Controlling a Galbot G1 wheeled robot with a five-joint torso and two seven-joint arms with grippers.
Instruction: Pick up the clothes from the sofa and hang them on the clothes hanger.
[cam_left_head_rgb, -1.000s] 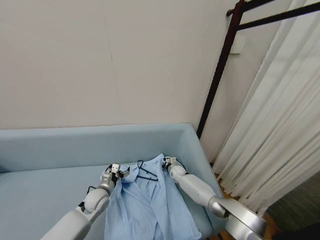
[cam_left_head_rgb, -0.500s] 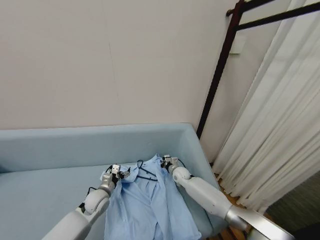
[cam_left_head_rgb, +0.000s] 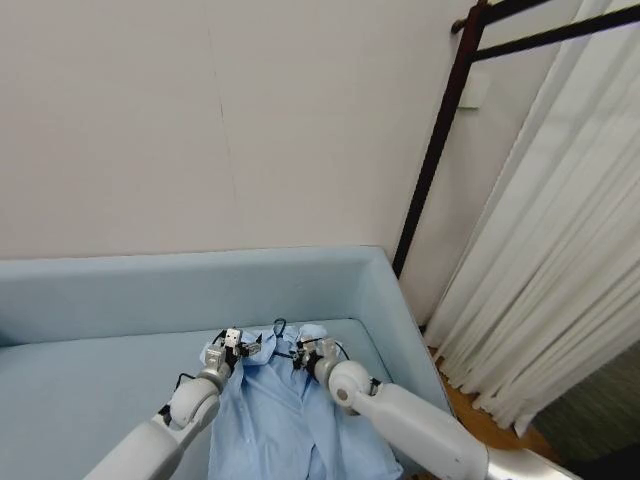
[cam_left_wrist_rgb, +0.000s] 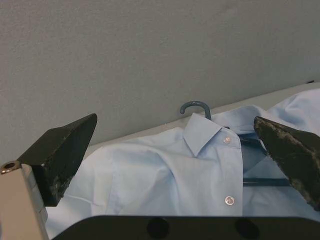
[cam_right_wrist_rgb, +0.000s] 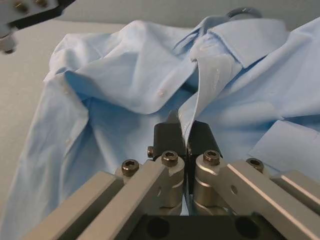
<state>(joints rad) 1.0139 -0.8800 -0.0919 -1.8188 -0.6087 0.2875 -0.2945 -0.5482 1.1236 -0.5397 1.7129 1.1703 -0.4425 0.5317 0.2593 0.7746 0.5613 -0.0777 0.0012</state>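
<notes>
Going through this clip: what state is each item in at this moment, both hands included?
Left hand: open, fingers spread wide above the shirt's shoulder.
Right hand: shut on a fold of the shirt's front.
Light blue shirt: lying rumpled on the sofa, on its hanger.
Blue hanger: inside the shirt, hook poking out at the collar.
Clothes rack: upright past the sofa's end.
Curtain: drawn shut.

shirt (cam_left_head_rgb: 282, 425): plain light blue, small white buttons
hanger (cam_left_wrist_rgb: 196, 106): hook dark blue
sofa (cam_left_head_rgb: 100, 300): pale blue-grey, no pattern
wall (cam_left_head_rgb: 200, 120): off-white
clothes rack (cam_left_head_rgb: 440, 140): dark reddish brown
curtain (cam_left_head_rgb: 560, 250): white
left gripper (cam_left_wrist_rgb: 175, 120): black fingers (cam_left_wrist_rgb: 62, 150), speckled grey
right gripper (cam_right_wrist_rgb: 186, 142): black pads, silver metal housing
</notes>
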